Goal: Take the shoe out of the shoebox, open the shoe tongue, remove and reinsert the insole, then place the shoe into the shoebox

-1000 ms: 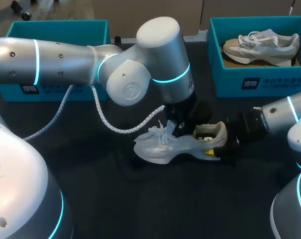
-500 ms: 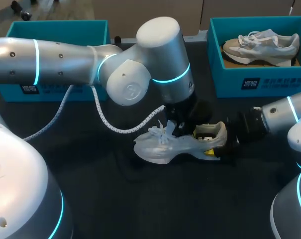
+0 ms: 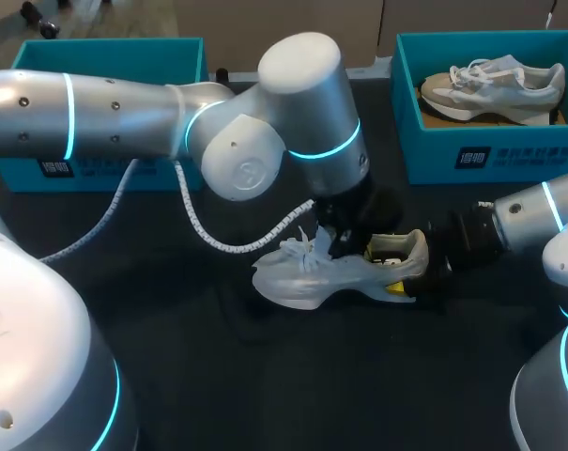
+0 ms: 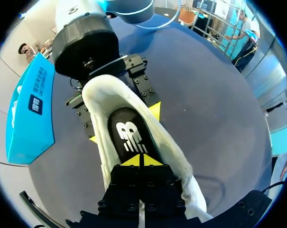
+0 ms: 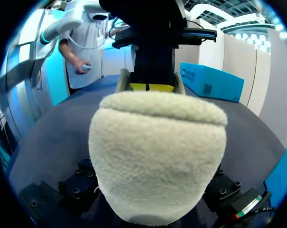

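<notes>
A white shoe (image 3: 312,274) lies on the dark table near the middle, toe toward my left side. My right gripper (image 3: 413,272) is shut on its heel: in the left wrist view its yellow fingertips (image 4: 155,110) stand on either side of the heel cup. The fuzzy heel (image 5: 157,152) fills the right wrist view and hides those fingers. My left gripper (image 4: 142,160) reaches down into the shoe's mouth, shut, its yellow tips together right at the black insole (image 4: 130,135). Seen from the head camera, the left gripper (image 3: 345,242) is partly hidden by its own wrist.
A teal shoebox (image 3: 481,155) at the back right holds a second shoe (image 3: 495,85). Another teal shoebox (image 3: 105,52) stands at the back left behind my left arm. A white coiled cable (image 3: 204,235) loops from that arm to its own wrist.
</notes>
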`<state>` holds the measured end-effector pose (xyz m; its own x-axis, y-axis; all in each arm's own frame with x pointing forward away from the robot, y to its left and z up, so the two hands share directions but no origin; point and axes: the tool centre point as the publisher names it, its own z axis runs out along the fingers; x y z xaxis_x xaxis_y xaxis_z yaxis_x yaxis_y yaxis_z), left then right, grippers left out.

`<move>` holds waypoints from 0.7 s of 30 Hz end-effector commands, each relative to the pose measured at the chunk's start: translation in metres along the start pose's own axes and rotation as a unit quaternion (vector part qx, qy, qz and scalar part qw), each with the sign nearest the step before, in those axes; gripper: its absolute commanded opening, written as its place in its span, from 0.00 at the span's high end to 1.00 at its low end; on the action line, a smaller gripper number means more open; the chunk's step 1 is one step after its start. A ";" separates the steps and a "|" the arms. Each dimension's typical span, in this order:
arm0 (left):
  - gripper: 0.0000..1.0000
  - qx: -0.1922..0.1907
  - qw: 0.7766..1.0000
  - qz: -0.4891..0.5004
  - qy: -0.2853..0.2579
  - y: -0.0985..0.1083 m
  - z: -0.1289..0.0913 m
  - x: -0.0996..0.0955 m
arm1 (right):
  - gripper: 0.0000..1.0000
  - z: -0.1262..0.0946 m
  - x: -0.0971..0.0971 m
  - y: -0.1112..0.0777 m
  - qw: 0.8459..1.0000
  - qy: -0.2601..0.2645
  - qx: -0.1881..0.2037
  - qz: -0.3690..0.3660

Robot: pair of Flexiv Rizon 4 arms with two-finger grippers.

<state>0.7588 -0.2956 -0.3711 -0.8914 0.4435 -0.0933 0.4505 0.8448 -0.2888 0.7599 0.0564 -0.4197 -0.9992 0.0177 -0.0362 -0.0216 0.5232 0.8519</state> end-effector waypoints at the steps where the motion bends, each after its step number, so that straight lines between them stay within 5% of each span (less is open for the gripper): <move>1: 1.00 0.001 1.000 -0.004 -0.005 -0.004 -0.002 -0.002 | 1.00 0.005 0.002 -0.002 1.000 0.000 0.002 0.000; 21: 1.00 0.041 0.999 -0.019 0.026 -0.025 0.023 -0.008 | 1.00 0.005 0.002 -0.002 1.000 0.000 0.002 0.000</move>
<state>0.7519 -0.3198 -0.3787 -0.9044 0.4251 -0.0364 0.4076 0.8357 -0.3679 0.7599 0.0563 -0.4197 -0.9992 0.0177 -0.0362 -0.0216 0.5232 0.8519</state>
